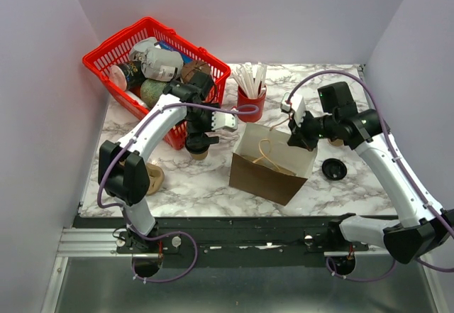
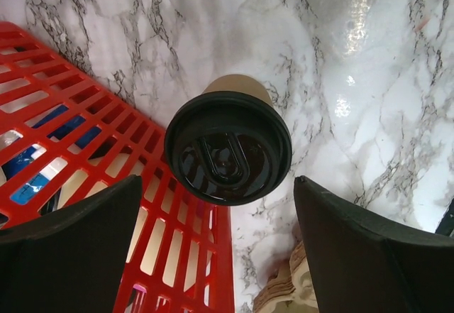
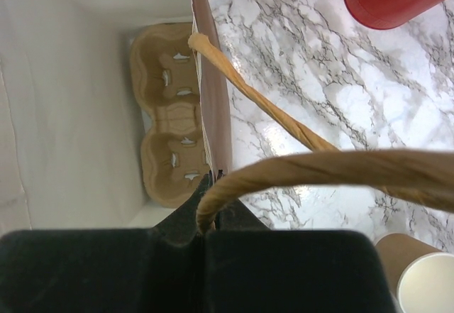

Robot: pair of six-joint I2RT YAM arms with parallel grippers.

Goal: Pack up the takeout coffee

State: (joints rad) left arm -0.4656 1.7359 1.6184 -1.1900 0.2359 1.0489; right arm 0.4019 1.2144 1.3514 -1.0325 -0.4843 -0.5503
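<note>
Black lid on a brown cup: the coffee [image 2: 228, 147] stands on the marble table [image 2: 355, 79] straight below my left gripper [image 2: 216, 185]. Its jaws are spread wide, one on each side of the cup, and grip nothing. The red basket [image 2: 64, 150] sits just beside the cup, under one finger. My right gripper [image 3: 206, 224] is pinched tight on the bag [image 3: 213, 114] rim, next to a handle [image 3: 319, 167]. A carrier [image 3: 167, 114] lies inside.

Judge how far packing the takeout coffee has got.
Done: the right fingers pinch the rim of the paper bag, holding it open, a cup carrier inside. In hand: the left fingers hover open over the takeout coffee, not gripping. Left: grip it, lift it and lower it into the bag.
</note>
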